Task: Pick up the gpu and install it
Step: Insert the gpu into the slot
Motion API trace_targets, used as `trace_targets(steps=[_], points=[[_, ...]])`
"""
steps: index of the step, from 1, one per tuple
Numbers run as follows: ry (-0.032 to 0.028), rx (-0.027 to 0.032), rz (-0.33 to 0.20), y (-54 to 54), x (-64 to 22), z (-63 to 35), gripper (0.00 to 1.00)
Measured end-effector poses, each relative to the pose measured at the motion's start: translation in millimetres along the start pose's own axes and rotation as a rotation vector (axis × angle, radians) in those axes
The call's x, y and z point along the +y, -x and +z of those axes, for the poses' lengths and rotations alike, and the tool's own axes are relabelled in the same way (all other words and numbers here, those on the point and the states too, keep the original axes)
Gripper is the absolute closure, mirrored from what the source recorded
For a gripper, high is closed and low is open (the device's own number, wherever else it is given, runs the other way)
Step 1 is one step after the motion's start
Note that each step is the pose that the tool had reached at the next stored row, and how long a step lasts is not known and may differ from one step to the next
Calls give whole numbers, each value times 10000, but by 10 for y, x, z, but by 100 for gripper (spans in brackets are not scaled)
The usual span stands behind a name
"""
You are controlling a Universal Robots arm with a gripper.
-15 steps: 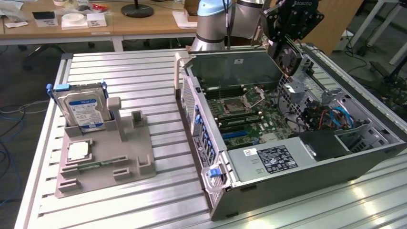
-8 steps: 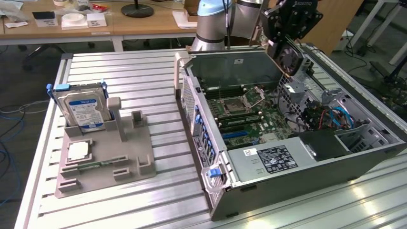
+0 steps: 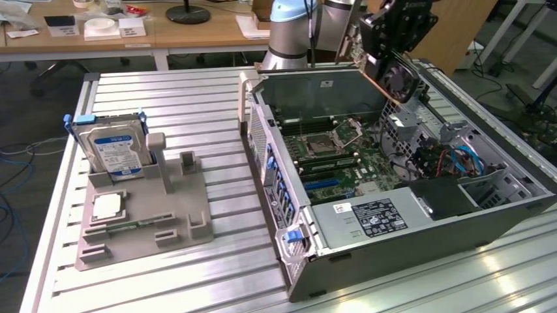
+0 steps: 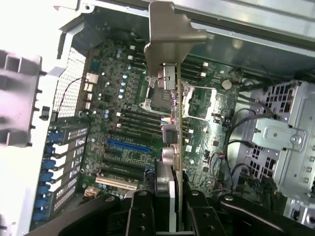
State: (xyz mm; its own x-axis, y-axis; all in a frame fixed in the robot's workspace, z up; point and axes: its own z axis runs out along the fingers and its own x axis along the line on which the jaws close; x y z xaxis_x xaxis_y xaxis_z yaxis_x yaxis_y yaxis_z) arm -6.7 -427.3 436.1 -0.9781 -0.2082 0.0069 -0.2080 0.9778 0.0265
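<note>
Three parts are seen at the exterior view's left on a slatted aluminium surface (image 3: 174, 98): a silver hard drive with a blue-and-white label (image 3: 111, 147), stood upright in a grey plastic holder (image 3: 143, 251), and, laid in the holder's recesses, a square metal-topped processor chip (image 3: 106, 207) and a narrow green memory stick (image 3: 130, 226). Further right, an open grey metal computer case (image 3: 418, 241) is laid on its side, its green motherboard (image 3: 348, 156) exposed.

Above the case's far right corner, the thin dark rectangular gpu with a round black fan (image 3: 402, 77) is held clear of the board. The black hand (image 4: 170, 215) is clamped on the card, one finger on each face. The pick-up is judged complete and the carry to the case in progress; the card is not yet seated.

The fan face is turned toward the exterior camera. In the wrist view the card is seen edge-on, its long axis running away from the hand, with the silvery metal end bracket (image 4: 170, 29) at the far end, pointing sideways above the case. Seating is judged to call for the long axis to be laid parallel to the blue expansion slot (image 4: 127, 146) and the connector edge lined up over it.
</note>
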Motion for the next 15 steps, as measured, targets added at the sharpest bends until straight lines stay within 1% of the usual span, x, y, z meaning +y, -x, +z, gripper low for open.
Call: trace_targets(steps=[6,11,15], points=[[-7,27,-998,0,0,0,72],[-12,46,-1701,0,0,0,72],[-17,63,-2361,0,0,0,72]])
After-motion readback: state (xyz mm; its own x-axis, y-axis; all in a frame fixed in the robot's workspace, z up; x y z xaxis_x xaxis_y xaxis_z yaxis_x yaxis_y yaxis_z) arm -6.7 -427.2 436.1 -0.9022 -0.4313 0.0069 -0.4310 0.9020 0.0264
